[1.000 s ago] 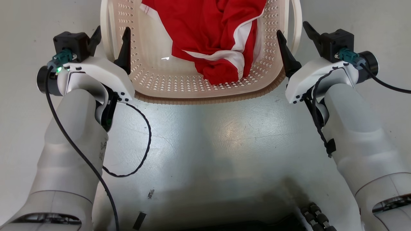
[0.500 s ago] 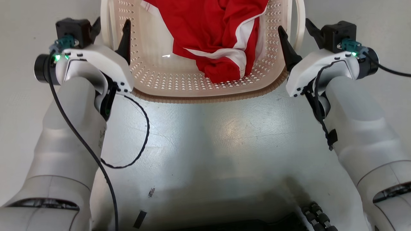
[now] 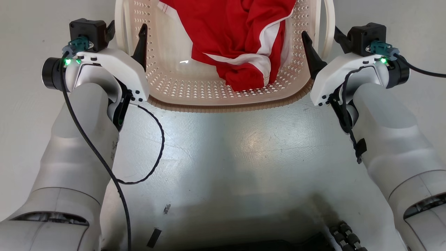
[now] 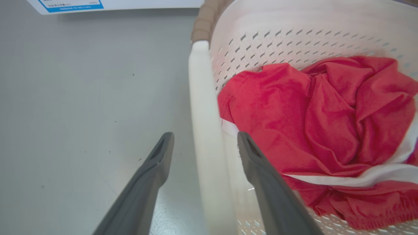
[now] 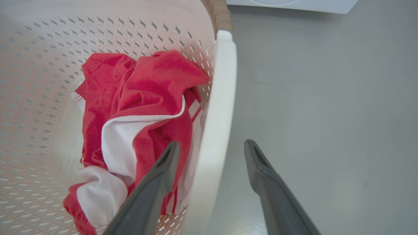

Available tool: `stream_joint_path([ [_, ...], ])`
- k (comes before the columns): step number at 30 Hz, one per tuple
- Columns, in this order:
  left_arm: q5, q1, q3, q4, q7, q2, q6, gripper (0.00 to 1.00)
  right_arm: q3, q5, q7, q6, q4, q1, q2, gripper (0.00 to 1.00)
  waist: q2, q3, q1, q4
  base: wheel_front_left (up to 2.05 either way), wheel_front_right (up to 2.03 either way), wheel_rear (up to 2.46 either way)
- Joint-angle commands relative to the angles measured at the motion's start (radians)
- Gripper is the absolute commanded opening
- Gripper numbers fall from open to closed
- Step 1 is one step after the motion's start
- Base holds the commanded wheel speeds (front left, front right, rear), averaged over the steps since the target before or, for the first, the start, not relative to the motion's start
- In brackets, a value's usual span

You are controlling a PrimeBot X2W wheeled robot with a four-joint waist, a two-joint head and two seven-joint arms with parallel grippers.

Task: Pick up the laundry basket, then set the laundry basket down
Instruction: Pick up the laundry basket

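The laundry basket (image 3: 223,106) stands on the grey floor at the top middle of the head view, cream and perforated with a brown rim. A red and white garment (image 3: 244,45) lies inside it. My left gripper (image 3: 126,35) is open and straddles the left white loop handle (image 4: 202,114), one finger outside the basket and one inside. My right gripper (image 3: 324,38) is open around the right loop handle (image 5: 222,98) in the same way. In the wrist views each handle runs between the fingers of the left gripper (image 4: 205,137) and the right gripper (image 5: 212,144).
A white appliance base with a blue label (image 4: 65,5) stands beyond the basket, and its white edge (image 5: 287,5) shows past the right handle. My dark base (image 3: 244,244) is at the bottom. A black cable (image 3: 153,157) loops off the left wrist.
Both grippers have barely moved along the basket's sides, and the handles still lie between the fingers. The left one shifted slightly inward. The fingers stayed open.
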Motion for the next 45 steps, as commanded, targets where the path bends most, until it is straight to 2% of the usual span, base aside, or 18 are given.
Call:
stream_joint_path([
  [1,0.006,0.004,0.011,-0.003,-0.005,0.027,0.008,1.0,0.02,0.018,-0.011,0.006,0.002,0.017,0.015,1.0,0.0,0.001,0.0,0.001,0.0,0.0,0.0],
  [14,0.009,-0.011,0.0,0.003,-0.005,0.027,0.013,1.0,0.058,0.067,-0.011,0.006,0.021,-0.003,0.015,1.0,0.0,0.012,0.0,0.005,0.0,0.0,0.0],
  [16,0.009,-0.013,-0.002,0.005,-0.005,0.027,0.013,1.0,0.063,0.074,-0.011,0.006,0.022,-0.004,0.015,0.93,0.0,0.014,0.0,0.005,0.0,0.0,0.0],
  [17,0.009,-0.014,-0.003,0.006,-0.005,0.028,0.013,1.0,0.066,0.076,-0.011,0.006,0.022,-0.005,0.015,0.84,0.0,0.014,0.0,0.005,0.0,0.0,0.0],
  [18,0.012,-0.015,-0.006,0.004,-0.005,0.029,0.013,0.94,0.069,0.079,-0.011,0.006,0.022,-0.005,0.015,0.56,0.0,0.015,0.0,0.005,0.0,0.0,0.0],
  [19,0.014,-0.015,-0.008,0.0,-0.005,0.031,0.015,0.78,0.073,0.082,-0.011,0.006,0.022,-0.005,0.015,0.4,0.0,0.015,0.0,0.005,0.0,0.0,0.0],
  [20,0.014,-0.014,-0.009,0.002,-0.005,0.031,0.015,0.39,0.076,0.084,-0.011,0.006,0.023,-0.004,0.015,0.0,0.0,0.015,0.0,0.005,0.0,0.0,0.0],
  [21,0.013,-0.013,-0.01,0.004,-0.005,0.031,0.014,0.0,0.08,0.087,-0.011,0.006,0.023,-0.004,0.015,0.0,0.0,0.014,0.0,0.005,0.0,0.0,0.0],
  [33,0.009,0.0,-0.02,0.021,-0.005,0.015,0.023,0.0,0.135,0.122,0.006,0.006,0.04,0.009,0.015,0.0,0.0,-0.01,0.0,0.011,0.0,0.0,0.0],
  [45,-0.019,0.089,-0.019,0.084,-0.005,-0.015,0.04,0.0,0.208,0.137,0.09,0.006,0.05,0.088,0.015,0.0,0.0,-0.164,0.0,0.026,0.0,0.0,0.0],
])
